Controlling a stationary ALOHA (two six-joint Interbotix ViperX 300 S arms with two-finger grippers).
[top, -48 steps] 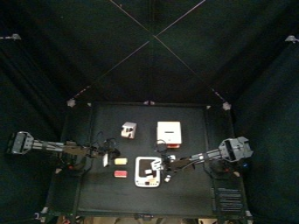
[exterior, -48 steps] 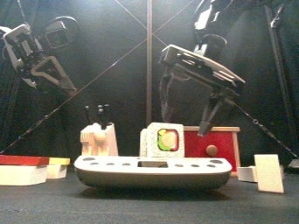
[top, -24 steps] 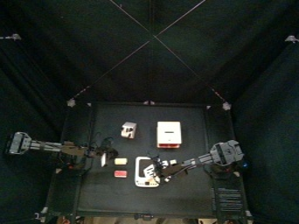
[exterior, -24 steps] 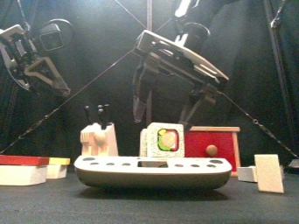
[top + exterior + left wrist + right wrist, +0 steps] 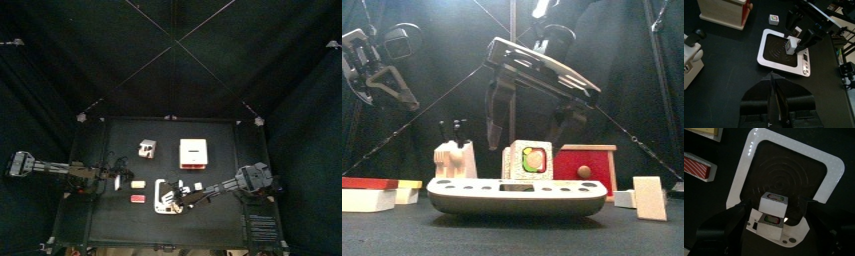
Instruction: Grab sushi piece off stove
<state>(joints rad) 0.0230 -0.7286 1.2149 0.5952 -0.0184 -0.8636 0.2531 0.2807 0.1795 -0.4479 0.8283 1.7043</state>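
**Sushi piece bracketed on the stove**

The white toy stove (image 5: 167, 196) is set near the table's front edge. A red block (image 5: 138, 199) and a yellow-topped block (image 5: 136, 185) are placed to its left, a red-and-white box (image 5: 195, 151) behind it, and a white knife block (image 5: 147, 149) behind and to the left. A small white piece (image 5: 193, 186) lies just right of the stove. The sushi piece (image 5: 772, 204), a white block with a green-and-red centre, is seen upright on the stove's dark ringed plate. The right gripper (image 5: 771, 213) is spread apart, one jaw on each side of the piece; contact cannot be told. The left gripper (image 5: 774, 87) is held together, well apart from the stove.
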